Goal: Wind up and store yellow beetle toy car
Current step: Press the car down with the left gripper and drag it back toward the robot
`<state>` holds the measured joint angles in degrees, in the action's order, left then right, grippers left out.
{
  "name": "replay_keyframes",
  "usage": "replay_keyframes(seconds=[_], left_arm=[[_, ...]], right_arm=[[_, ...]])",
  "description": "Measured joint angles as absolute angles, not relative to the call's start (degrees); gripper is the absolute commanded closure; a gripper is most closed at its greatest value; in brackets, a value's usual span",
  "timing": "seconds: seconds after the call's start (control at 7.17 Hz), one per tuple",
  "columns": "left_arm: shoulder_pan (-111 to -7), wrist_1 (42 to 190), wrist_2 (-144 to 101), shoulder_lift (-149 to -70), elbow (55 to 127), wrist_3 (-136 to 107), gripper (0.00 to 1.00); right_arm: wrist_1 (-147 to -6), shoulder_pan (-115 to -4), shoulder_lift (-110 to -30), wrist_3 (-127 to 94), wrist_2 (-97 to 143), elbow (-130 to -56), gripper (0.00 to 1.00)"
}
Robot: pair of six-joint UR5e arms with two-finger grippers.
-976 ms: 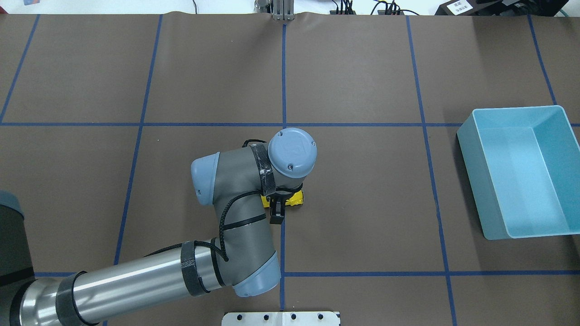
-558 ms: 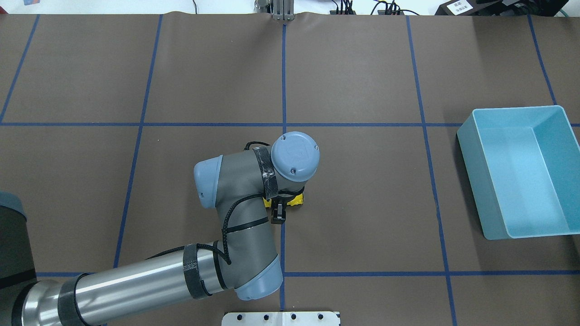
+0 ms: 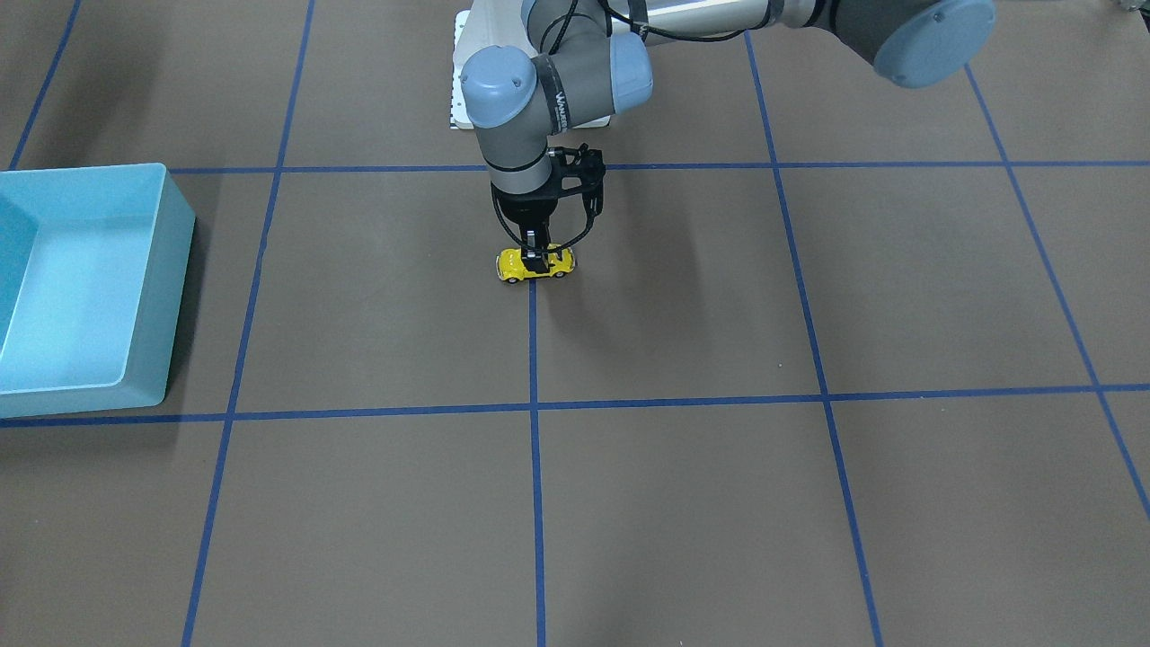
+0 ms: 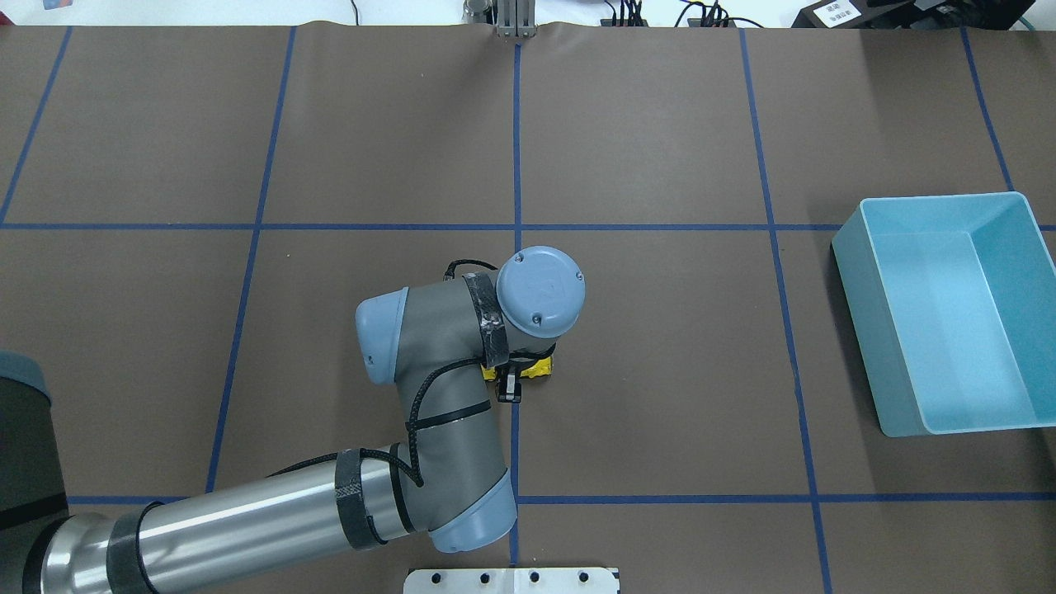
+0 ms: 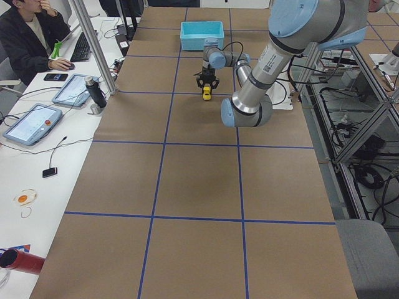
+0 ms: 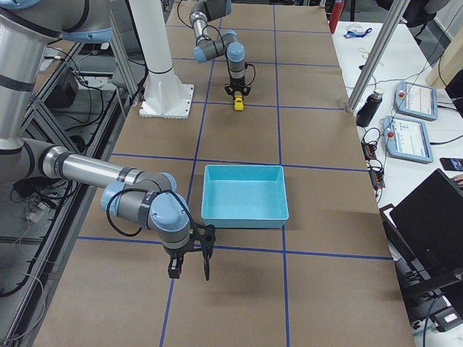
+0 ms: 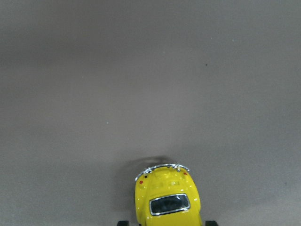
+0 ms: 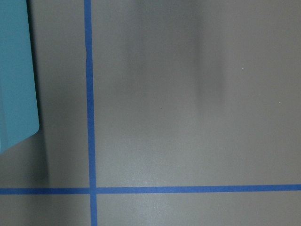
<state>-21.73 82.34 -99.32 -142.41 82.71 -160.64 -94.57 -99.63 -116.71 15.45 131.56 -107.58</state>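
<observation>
The yellow beetle toy car [image 3: 517,264] stands on its wheels at the table's middle, on a blue tape line; it also shows in the overhead view [image 4: 542,368] and the side views [image 5: 206,94] [image 6: 238,105]. My left gripper [image 3: 536,258] points straight down over it with one finger on each side, closing on its body. In the left wrist view the car [image 7: 167,197] fills the bottom middle, with black fingertips [image 7: 123,222] just clear of its flanks. My right gripper [image 6: 189,271] hangs over bare table near the bin's corner; it is wide open.
A light blue bin [image 4: 862,330] stands on my right side of the table, also in the front view [image 3: 171,270], the exterior right view [image 6: 244,217] and the right wrist view [image 8: 16,70]. A white base plate [image 4: 511,580] sits at the near edge. An operator's desk runs along the far side [image 5: 68,93].
The left wrist has shifted slightly right and toward me and come lower. Its near finger has drawn in toward the car. The car has not moved.
</observation>
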Motion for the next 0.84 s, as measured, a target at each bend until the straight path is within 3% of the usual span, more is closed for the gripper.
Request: replay_keyframes(seconds=[0.28, 0.84], left_arm=[[-21.7, 82.4, -99.1, -142.3, 82.9, -160.7, 0.79], [-21.7, 82.4, -98.8, -141.6, 83.5, -160.0, 0.82]], right_arm=[[-94.6, -99.7, -116.7, 15.5, 131.5, -107.6, 0.00], [-94.6, -99.9, -116.7, 15.7, 131.5, -107.6, 0.00]])
